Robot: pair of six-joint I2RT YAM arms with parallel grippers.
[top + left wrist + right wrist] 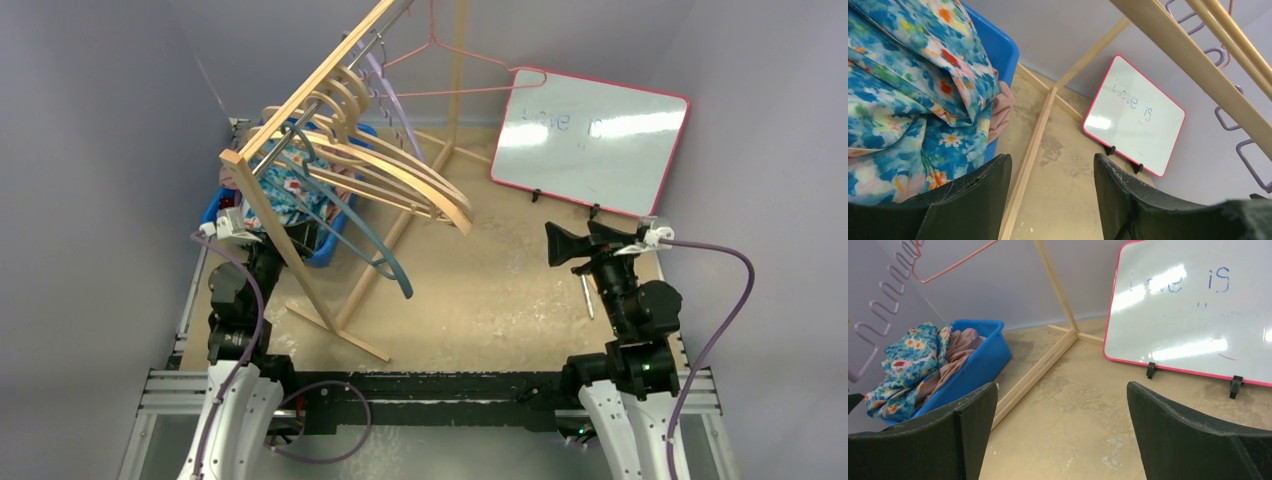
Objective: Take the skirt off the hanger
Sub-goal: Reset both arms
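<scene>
Left end effector (1053, 165) and right end effector (1063, 390) gape empty (skirt (908, 90) bunched in bin (998, 50), partly cut off).

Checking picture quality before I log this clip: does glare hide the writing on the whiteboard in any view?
Top external: bright light streaks on the whiteboard wash out most of the writing. Right wrist: two glare bands cross the whiteboard, yet "is" reads clearly. Left wrist: only a small bright patch on the whiteboard, faint writing legible.
</scene>
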